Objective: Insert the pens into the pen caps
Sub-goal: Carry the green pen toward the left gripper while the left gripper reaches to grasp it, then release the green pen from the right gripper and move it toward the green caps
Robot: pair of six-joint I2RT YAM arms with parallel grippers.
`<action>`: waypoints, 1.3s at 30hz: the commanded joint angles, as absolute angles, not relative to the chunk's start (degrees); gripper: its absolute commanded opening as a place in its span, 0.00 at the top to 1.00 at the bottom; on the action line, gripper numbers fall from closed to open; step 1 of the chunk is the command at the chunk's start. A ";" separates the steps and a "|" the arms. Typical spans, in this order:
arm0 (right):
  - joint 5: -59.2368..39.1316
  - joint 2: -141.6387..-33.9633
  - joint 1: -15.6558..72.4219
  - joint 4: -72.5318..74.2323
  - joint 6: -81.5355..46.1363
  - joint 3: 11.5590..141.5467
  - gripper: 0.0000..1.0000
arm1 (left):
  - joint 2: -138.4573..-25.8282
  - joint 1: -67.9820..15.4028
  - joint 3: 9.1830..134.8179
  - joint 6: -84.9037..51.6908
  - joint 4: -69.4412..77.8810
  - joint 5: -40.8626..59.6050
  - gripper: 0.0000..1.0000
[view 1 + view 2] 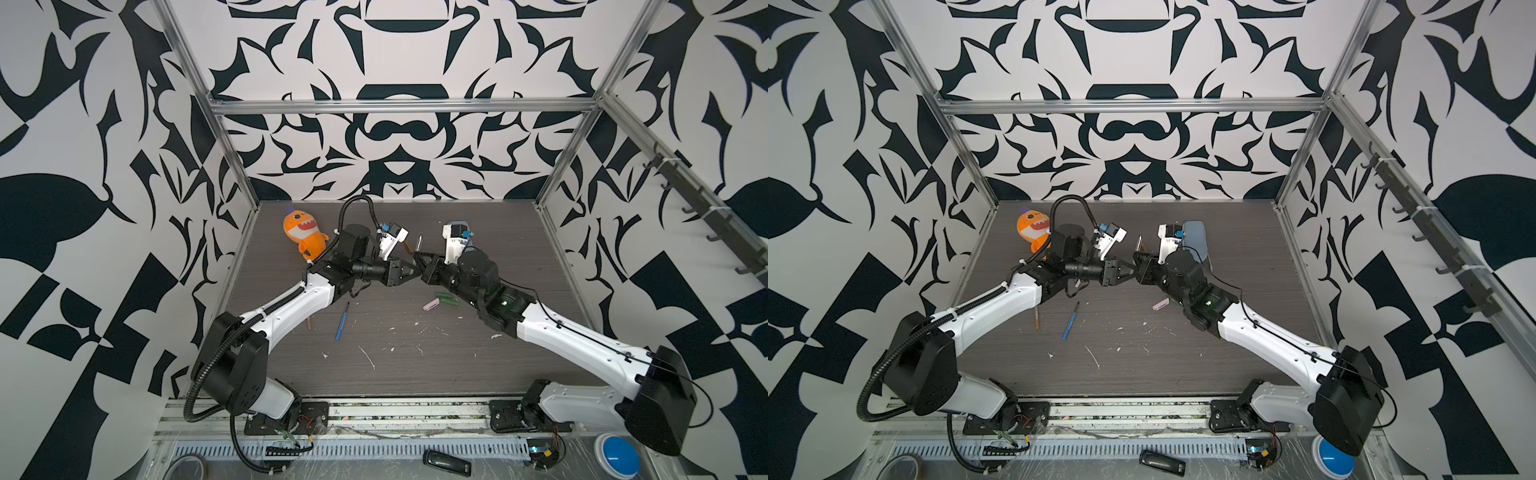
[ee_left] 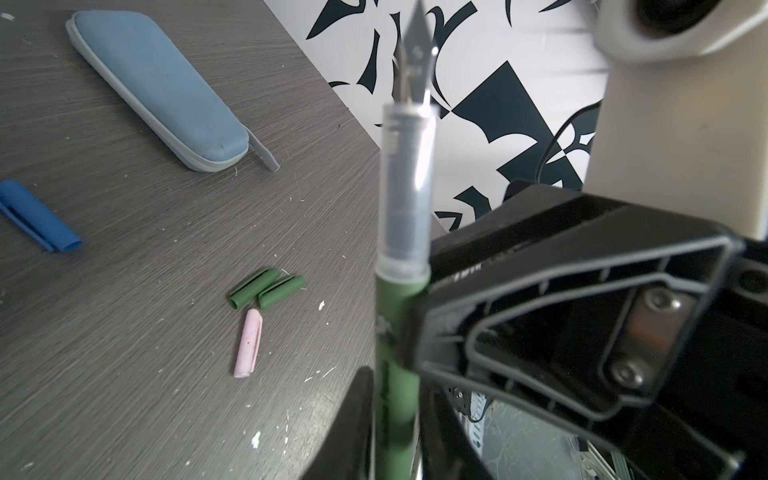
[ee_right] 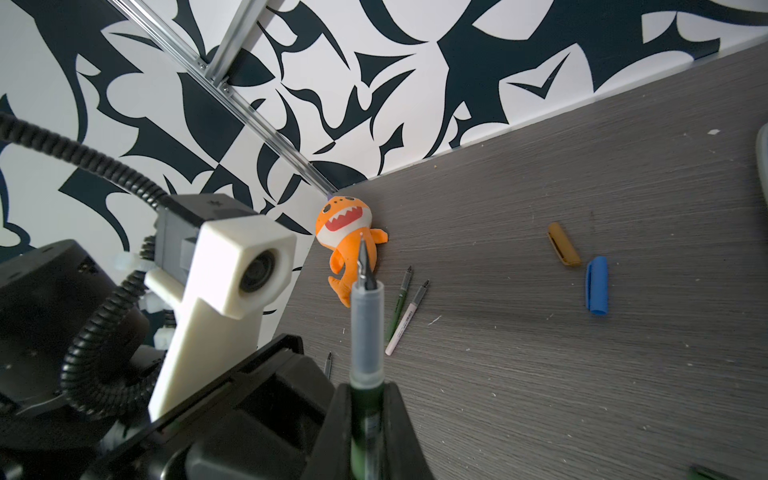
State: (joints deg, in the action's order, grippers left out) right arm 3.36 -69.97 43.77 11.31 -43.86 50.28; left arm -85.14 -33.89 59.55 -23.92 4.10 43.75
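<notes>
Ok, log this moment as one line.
left claw: shut on green pen | right claw: same pen | nib: up, uncapped

Bright, even light with soft shadows. In both wrist views the green pen (image 2: 405, 199) is blurred, with glare; the table (image 2: 124, 332) behind it is sharp.

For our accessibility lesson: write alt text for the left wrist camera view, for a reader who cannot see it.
An uncapped green pen is gripped by both the left gripper and the right gripper above a grey table, where two green caps, a pink cap, a blue cap and a pale blue zip case lie.
</notes>
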 commanded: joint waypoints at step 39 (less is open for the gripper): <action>4.92 -76.79 31.37 -40.34 -26.30 56.62 0.73 | -73.48 -35.66 56.00 -11.54 7.65 28.49 1.00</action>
